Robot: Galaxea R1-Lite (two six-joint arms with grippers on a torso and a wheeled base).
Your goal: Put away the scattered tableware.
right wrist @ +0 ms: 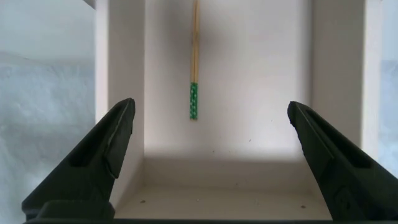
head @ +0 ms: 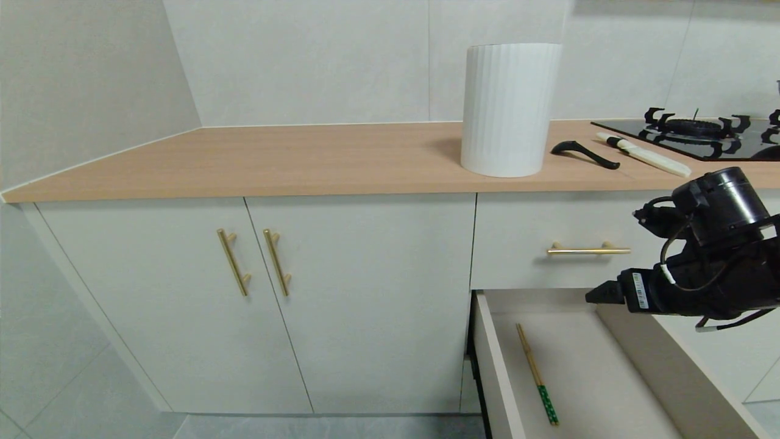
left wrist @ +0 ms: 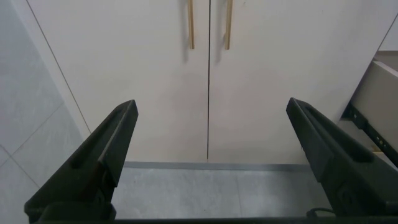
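The open drawer (head: 495,366) sits at 5 o'clock in the head view, and its side walls leave free floor on both sides of the chopsticks (head: 536,373). The right gripper (right wrist: 210,106) hovers above the drawer with its fingers spread wide and empty. The chopsticks lie at its 7 o'clock. On the countertop (head: 274,161), a black spoon (head: 585,153) and a white knife (head: 646,155) rest at 3 o'clock from the white canister (head: 509,110). The left gripper (left wrist: 211,106), fingers apart, faces the cabinet doors (left wrist: 280,93).

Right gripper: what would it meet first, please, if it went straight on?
Probably the floor of the open drawer, just beside the green end of the chopsticks; depth is unclear.
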